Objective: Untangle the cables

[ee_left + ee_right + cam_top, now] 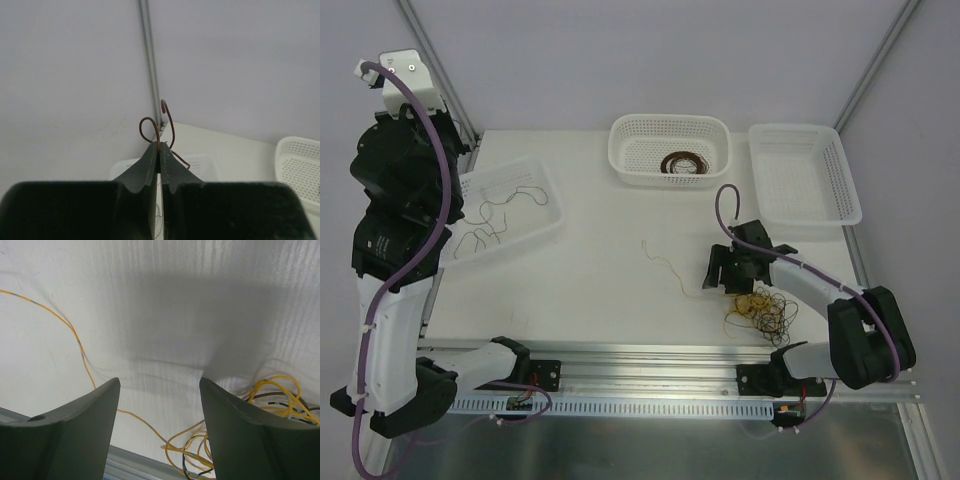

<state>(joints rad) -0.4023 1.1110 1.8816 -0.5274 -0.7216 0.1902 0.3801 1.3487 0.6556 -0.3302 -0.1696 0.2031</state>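
Your left pincer (160, 148) pinches a brown strand (171, 127); lower it over the left basket (552, 205) before releasing. Right pincer (160, 385) stands spread.

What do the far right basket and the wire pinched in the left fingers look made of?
The basket looks like white moulded plastic, matte, with gridded perforated walls. The wire is thin, brown and stands in a stiff curl, so probably coated metal, though that is uncertain.

I count three white baskets: left basket (556, 205), far-centre basket (668, 120), far-right basket (800, 130). Two arms: left arm (390, 330), right arm (810, 290). Cables: one tangled clump (760, 312), one loose strand (658, 260), one dark coil (682, 165), one pinched brown strand (149, 118), plus left-basket strands (490, 225) I can't count.
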